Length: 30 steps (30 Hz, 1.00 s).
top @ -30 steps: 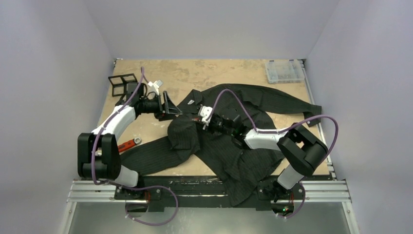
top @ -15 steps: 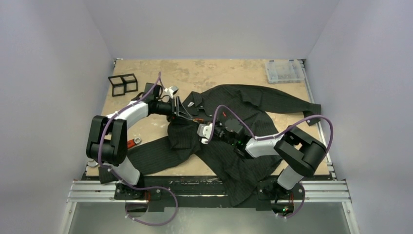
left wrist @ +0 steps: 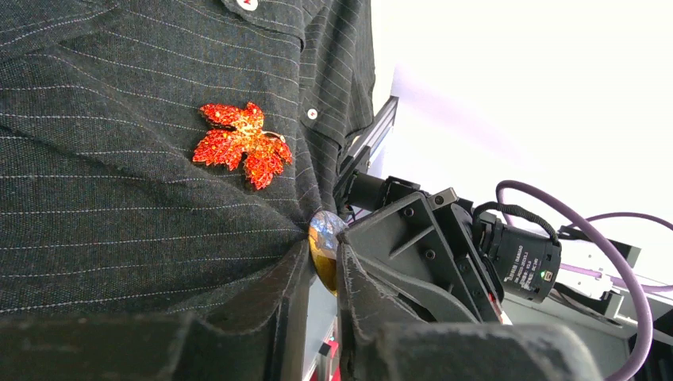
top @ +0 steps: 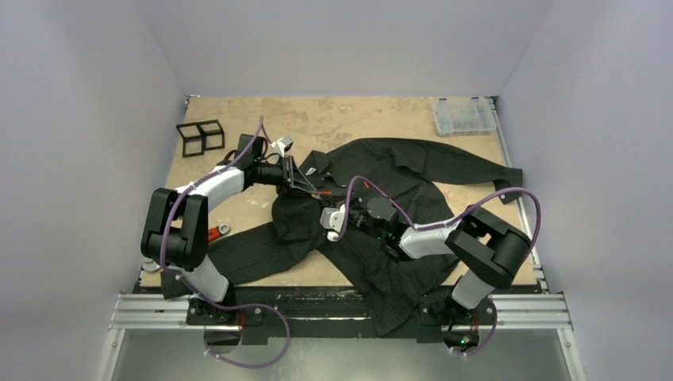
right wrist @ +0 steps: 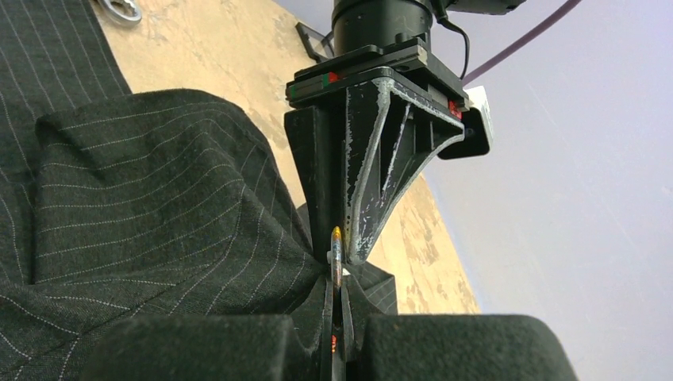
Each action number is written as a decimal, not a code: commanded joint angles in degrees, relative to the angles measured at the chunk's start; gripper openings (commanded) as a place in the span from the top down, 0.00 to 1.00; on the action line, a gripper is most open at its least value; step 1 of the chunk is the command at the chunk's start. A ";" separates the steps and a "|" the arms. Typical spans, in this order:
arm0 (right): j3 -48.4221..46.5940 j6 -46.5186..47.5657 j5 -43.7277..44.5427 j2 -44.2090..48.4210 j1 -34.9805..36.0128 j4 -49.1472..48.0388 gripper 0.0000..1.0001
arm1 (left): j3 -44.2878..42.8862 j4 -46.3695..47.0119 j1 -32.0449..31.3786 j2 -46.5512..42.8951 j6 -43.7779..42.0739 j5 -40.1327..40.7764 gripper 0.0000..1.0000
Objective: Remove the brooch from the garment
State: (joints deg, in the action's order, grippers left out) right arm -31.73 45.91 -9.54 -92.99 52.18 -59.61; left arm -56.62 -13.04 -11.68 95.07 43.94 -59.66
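The left arm point(top: 214, 184) is folded in from its outward stretch, and the left gripper point(left wrist: 321, 266) is carried right onto the shirt point(top: 413, 171) and narrowed. The right gripper point(right wrist: 336, 305) is raised a little, and both are brought tip to tip.

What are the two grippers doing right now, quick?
Left gripper: closing on the disc in the right gripper.
Right gripper: shut on a small shiny disc.
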 commanded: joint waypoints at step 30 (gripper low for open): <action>-31.06 -65.85 -14.60 9.10 -23.88 77.13 0.32 | 5.40 -0.50 -13.76 -23.83 -26.49 39.27 1.00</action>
State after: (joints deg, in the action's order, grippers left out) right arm -55.86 0.56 -13.74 -80.47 32.14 -4.34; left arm -53.78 -14.46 -19.29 77.41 30.20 -34.96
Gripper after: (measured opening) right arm 0.687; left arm 0.015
